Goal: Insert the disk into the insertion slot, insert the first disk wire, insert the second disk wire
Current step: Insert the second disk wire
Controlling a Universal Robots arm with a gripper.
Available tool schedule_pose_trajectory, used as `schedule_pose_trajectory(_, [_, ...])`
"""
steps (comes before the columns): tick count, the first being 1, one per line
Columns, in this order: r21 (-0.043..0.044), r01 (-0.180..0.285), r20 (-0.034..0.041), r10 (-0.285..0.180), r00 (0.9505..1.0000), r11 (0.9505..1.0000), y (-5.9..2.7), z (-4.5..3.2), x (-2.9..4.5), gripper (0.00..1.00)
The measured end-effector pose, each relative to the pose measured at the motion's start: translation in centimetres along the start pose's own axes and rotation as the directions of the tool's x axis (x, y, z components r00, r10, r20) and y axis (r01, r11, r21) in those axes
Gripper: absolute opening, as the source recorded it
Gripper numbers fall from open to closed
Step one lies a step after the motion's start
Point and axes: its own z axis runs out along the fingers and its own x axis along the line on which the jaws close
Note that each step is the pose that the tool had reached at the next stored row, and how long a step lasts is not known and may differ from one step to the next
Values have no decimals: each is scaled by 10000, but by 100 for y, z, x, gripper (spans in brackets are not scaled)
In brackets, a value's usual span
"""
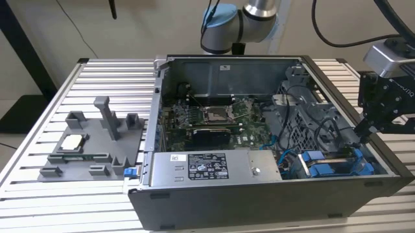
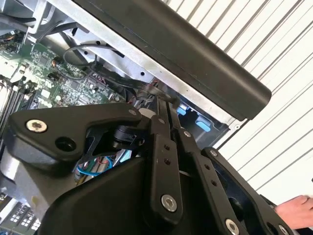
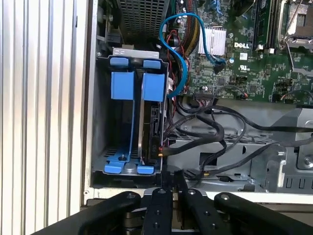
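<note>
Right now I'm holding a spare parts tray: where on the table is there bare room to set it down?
Bare ribbed table lies between the grey fixture plate and the far edge, and along the near edge in front of that plate. Crowded: inside the computer case, where the gripper hangs by the insertion slot.

Plain cream wall (image 1: 143, 29) at the back, with a thin dark cable (image 1: 73, 26) hanging down it. Silver ribbed metal table (image 1: 58, 102) across pretty much the whole scene, long parallel slats (image 3: 39, 98) bright in the first wrist view. Black slanted post (image 1: 26, 53) on the exterior view's left, dark patch of floor (image 1: 16, 114) just beside its lower end. Soft, even light all over.
</note>
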Motion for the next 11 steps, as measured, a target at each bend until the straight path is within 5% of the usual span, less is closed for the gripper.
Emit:
schedule_pose_trajectory(4, [-2,0,-2,0,10000,10000,0,-11,1,16])
schedule_pose_trajectory(11, [-234,-33,-44,32,10000,9997,-39,-63,43,24])
